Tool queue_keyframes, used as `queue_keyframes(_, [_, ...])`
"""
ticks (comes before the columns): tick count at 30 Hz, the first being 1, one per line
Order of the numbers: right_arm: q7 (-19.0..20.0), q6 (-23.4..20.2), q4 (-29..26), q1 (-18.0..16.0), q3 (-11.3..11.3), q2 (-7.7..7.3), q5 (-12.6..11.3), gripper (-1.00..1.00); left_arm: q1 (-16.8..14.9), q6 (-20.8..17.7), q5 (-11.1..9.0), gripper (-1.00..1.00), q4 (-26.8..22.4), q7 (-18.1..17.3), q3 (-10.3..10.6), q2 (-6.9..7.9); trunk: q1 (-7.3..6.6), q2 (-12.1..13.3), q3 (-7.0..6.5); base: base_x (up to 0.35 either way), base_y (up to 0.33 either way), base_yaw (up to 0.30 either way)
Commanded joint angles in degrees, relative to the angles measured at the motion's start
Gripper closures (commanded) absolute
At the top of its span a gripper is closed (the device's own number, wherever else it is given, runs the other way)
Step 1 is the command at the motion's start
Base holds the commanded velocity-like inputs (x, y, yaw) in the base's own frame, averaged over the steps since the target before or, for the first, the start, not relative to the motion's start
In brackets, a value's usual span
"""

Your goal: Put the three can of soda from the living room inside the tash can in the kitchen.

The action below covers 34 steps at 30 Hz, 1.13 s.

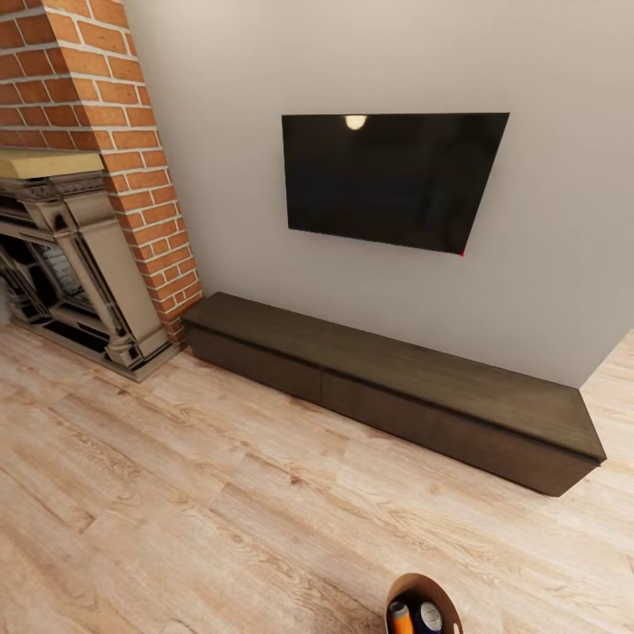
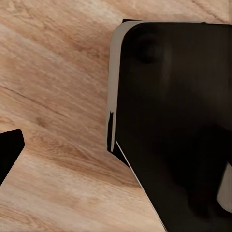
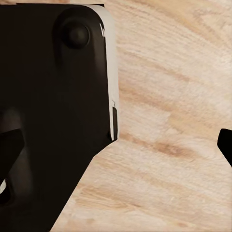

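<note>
At the bottom edge of the head view the copper-brown tash can [image 1: 412,588] shows its rim. Inside it I see an orange can of soda [image 1: 401,619] and a second can with a silver top [image 1: 431,615]; a third is hidden. In the left wrist view my left gripper [image 2: 116,150] hangs over the wood floor, one dark fingertip [image 2: 9,150] at the picture's edge. In the right wrist view my right gripper [image 3: 116,145] does the same, with a fingertip [image 3: 225,145] at the far edge. Both stand open and hold nothing.
This is the living room: a brick fireplace [image 1: 97,220] at the left, a wall TV [image 1: 392,180], and a long dark low cabinet [image 1: 396,387] against the wall ahead. Light wood floor [image 1: 176,511] lies between me and the cabinet. My dark base [image 2: 179,121] shows beside each gripper.
</note>
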State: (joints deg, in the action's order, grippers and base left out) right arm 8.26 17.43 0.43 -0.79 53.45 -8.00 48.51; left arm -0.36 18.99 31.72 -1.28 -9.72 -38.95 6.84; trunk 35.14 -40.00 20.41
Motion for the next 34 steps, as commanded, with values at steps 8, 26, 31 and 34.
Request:
queue_keyframes(8, [0.0,0.0,0.0,0.0,0.0,0.01,-0.1,-1.00,0.0,0.0,0.0,-1.00,0.0,0.0,0.0,-0.08,0.00,0.0,0.00,0.000,0.000,0.000])
queue_keyframes(26, [0.0,0.0,0.0,0.0,0.0,0.03,0.0,-1.00,0.0,0.0,0.0,-1.00,0.0,0.0,0.0,-0.08,0.00,0.0,0.00,0.000,0.000,0.000])
queue_keyframes(31, [0.0,0.0,0.0,0.0,0.0,0.02,0.0,-1.00,0.0,0.0,-0.1,-1.00,0.0,0.0,0.0,-0.08,0.00,0.0,0.00,0.000,0.000,0.000])
queue_keyframes(34, [0.0,0.0,0.0,0.0,0.0,0.03,0.0,-1.00,0.0,0.0,-0.1,-1.00,0.0,0.0,0.0,-0.08,0.00,0.0,0.00,0.000,0.000,0.000])
